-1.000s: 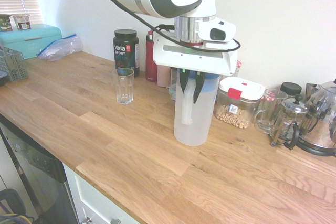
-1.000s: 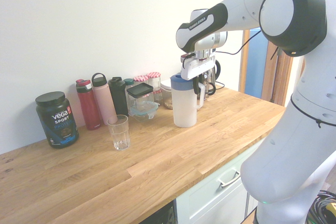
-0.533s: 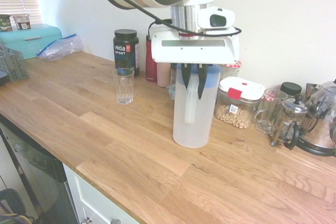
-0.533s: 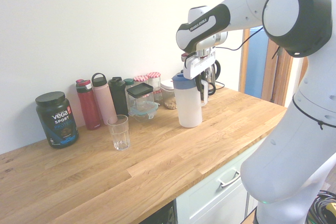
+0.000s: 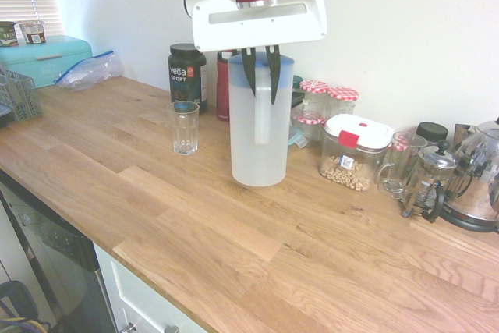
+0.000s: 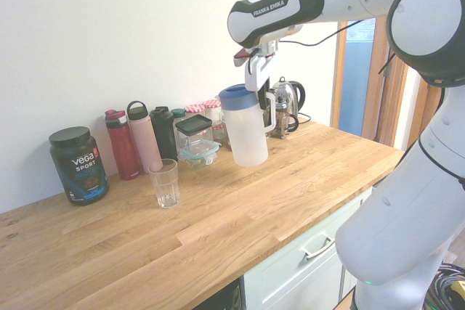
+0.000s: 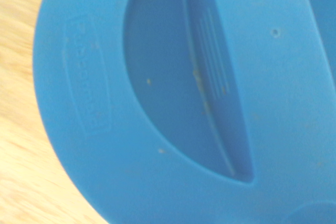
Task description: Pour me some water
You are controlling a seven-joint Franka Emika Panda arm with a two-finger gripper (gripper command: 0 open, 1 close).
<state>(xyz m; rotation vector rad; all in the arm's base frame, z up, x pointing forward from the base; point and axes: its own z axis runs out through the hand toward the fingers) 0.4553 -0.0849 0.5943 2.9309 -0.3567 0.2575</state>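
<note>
A tall frosted-white pitcher (image 5: 257,126) (image 6: 243,132) with a blue lid (image 7: 173,103) hangs upright a little above the wooden counter (image 5: 195,239). My gripper (image 5: 261,83) (image 6: 261,99) comes down from above and is shut on the pitcher's handle. The water inside barely shows through the cloudy wall. An empty clear glass (image 5: 185,127) (image 6: 165,183) stands on the counter, a short way to the pitcher's left in the first exterior view. In the wrist view the blue lid fills almost the whole picture.
Along the wall stand a black protein tub (image 5: 187,74), red and pink bottles (image 6: 123,144), red-lidded jars (image 5: 327,99), a lidded food container (image 5: 355,152), a French press (image 5: 427,181) and a kettle (image 5: 479,177). A teal box (image 5: 43,58) sits at the far left.
The gripper has risen with the pitcher and carried it towards the glass. The pitcher has left the counter. The glass has not moved.
</note>
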